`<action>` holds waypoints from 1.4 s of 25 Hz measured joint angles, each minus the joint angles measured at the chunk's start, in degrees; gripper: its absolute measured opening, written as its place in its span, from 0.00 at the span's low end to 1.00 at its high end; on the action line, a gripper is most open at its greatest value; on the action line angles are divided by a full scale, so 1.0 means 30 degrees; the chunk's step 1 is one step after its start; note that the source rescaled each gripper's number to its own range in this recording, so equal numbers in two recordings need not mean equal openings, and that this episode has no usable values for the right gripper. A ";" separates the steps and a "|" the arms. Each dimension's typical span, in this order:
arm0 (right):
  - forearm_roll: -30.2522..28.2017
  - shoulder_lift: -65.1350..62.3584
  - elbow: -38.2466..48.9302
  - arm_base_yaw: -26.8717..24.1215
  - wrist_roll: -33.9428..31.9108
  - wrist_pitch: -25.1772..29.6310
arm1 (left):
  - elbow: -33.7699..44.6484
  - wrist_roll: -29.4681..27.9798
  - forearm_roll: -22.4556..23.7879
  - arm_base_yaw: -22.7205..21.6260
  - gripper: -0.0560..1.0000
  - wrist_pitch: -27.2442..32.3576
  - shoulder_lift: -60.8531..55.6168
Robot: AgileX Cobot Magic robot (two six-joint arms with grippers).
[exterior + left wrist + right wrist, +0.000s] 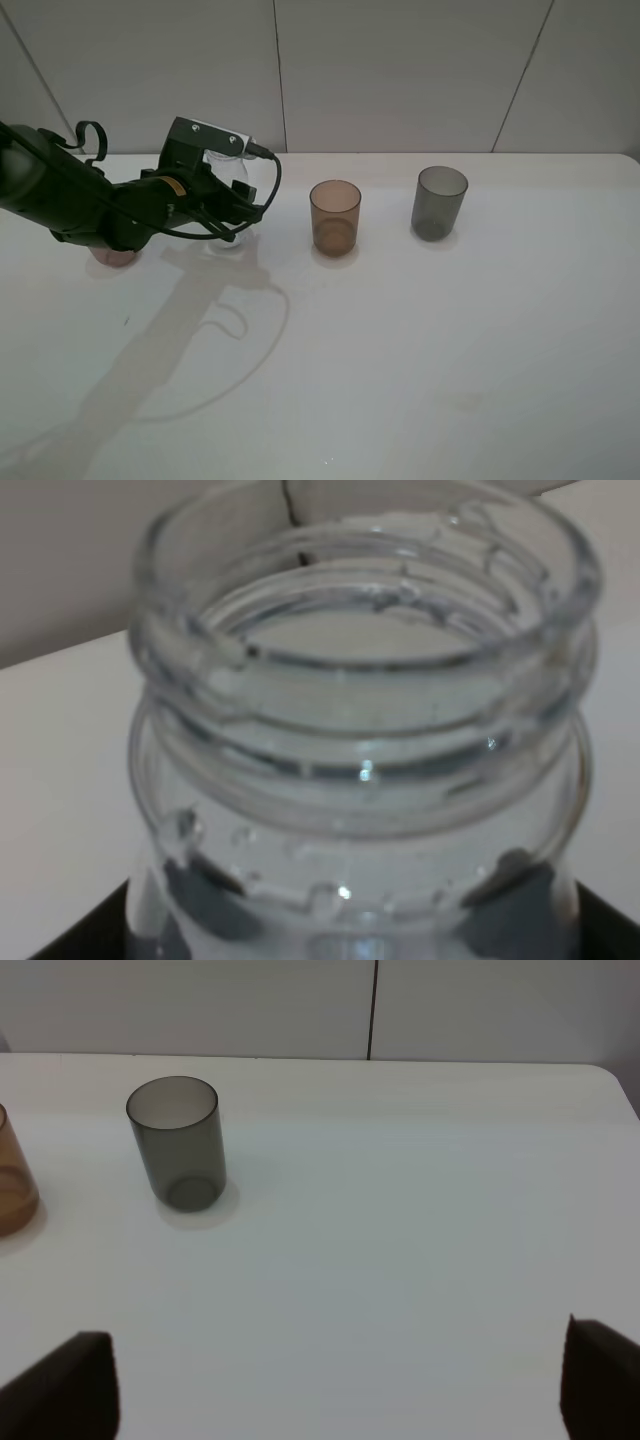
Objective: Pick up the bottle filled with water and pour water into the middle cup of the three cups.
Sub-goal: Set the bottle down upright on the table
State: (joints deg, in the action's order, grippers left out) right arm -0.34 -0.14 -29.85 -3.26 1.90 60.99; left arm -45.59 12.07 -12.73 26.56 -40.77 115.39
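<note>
Reaching across the white table point(420, 340) from the left side of the high view, the black left arm is setting down with its left gripper point(232, 205) the small clear plastic bottle with the wide threaded neck and no cap point(228, 190), which is upright near the table's far edge, well left of the translucent amber-brown tumbler point(335, 217). In the left wrist view the bottle's open mouth point(365, 670) is filling almost the whole picture, with dark fingers point(85, 935) showing at both lower corners beside its shoulders, so the jaws are sitting on either side of the bottle, holding it. Behind the arm, a pinkish-brown tumbler point(113, 257) is peeking out, mostly hidden. The smoky dark grey tumbler point(439, 203) is standing to the right of the amber one, apart from it. The right gripper point(340, 1380) is hanging spread wide over bare table, holding nothing.
</note>
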 joint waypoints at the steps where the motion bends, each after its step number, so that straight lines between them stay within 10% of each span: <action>1: 0.0000 0.0000 0.0000 0.0000 0.0000 0.0000 | 0.0005 -0.0083 0.0000 0.0000 0.05 -0.0269 0.0111; 10: 0.0000 0.0000 0.0000 0.0000 0.0000 0.0000 | 0.0020 -0.0368 -0.0058 0.0000 0.05 -0.0698 0.0189; 15: 0.0000 0.0000 0.0000 0.0000 0.0000 0.0000 | 0.0020 -0.0893 -0.0135 0.0000 0.84 -0.1209 0.0189; 17: 0.0000 0.0000 0.0000 0.0000 0.0000 0.0000 | 0.0020 -0.1021 -0.0153 0.0000 0.96 -0.1493 0.0189; 35: 0.0000 0.0000 0.0000 0.0000 0.0000 0.0000 | 0.0062 0.1506 -0.0615 0.0000 1.00 -0.0421 -0.5901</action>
State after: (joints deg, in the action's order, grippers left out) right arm -0.34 -0.14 -29.85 -3.26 1.90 60.99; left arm -45.40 16.59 -14.58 26.56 -42.04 97.69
